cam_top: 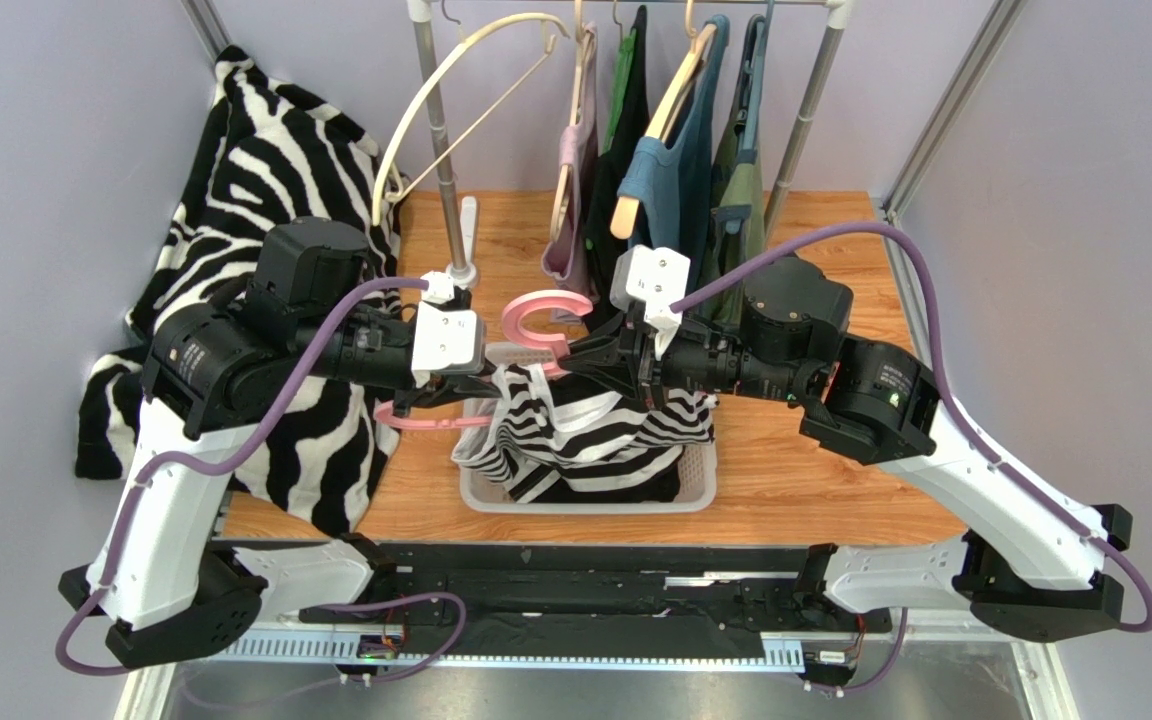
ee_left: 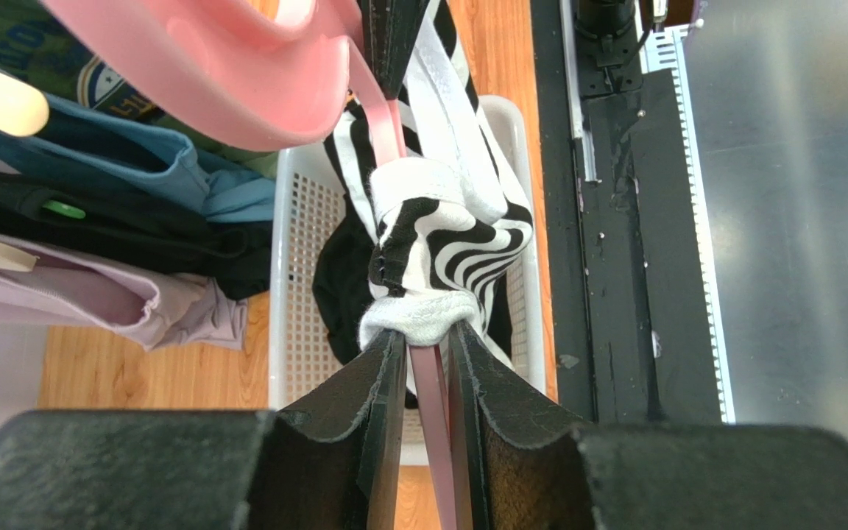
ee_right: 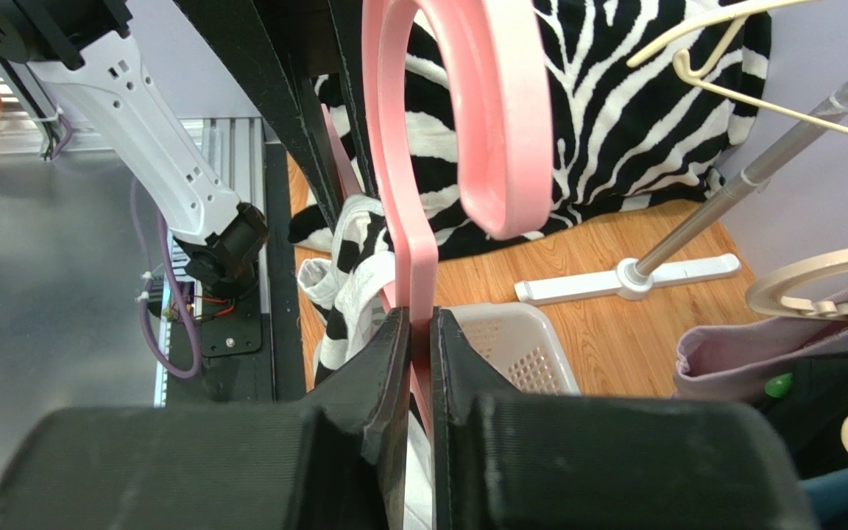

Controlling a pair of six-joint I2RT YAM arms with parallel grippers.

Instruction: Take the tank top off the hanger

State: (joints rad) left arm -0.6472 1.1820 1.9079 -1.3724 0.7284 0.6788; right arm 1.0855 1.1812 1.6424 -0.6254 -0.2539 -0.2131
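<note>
Lilac walls (cam_top: 71, 135) close in a wooden desk (cam_top: 793, 488). A clothes rail (cam_top: 440, 135) stands along its far edge, hung with several garments (cam_top: 672, 165), and a zebra-print cloth (cam_top: 259, 165) is heaped over its left edge. A white basket (cam_top: 582, 507) sits by the middle of the near edge.

The tank top (cam_top: 582, 428), striped black and white with white trim, hangs from a pink hanger (cam_top: 537, 323) held up over that basket, and its lower folds sag into it. The right arm (cam_top: 778, 338) has its jaws clamped on the hanger's neck, just below the hook. The left arm (cam_top: 282, 345) has its jaws on either side of the hanger's thin shoulder bar with only a narrow gap. We cannot tell whether they pinch the bar or merely straddle it. Just beyond them the tank top's strap is bunched up tight around the bar.

We judge the tank top light, limp and stretchy. It will give no resistance of its own, but it will snag wherever it wraps the bar. The plastic hanger looks stiff and smooth, so the cloth should slide once it is loosened. The best place to take hold, we think, is the bunched white-trimmed strap, drawing it along the bar towards the free end while the neck is held firm.
</note>
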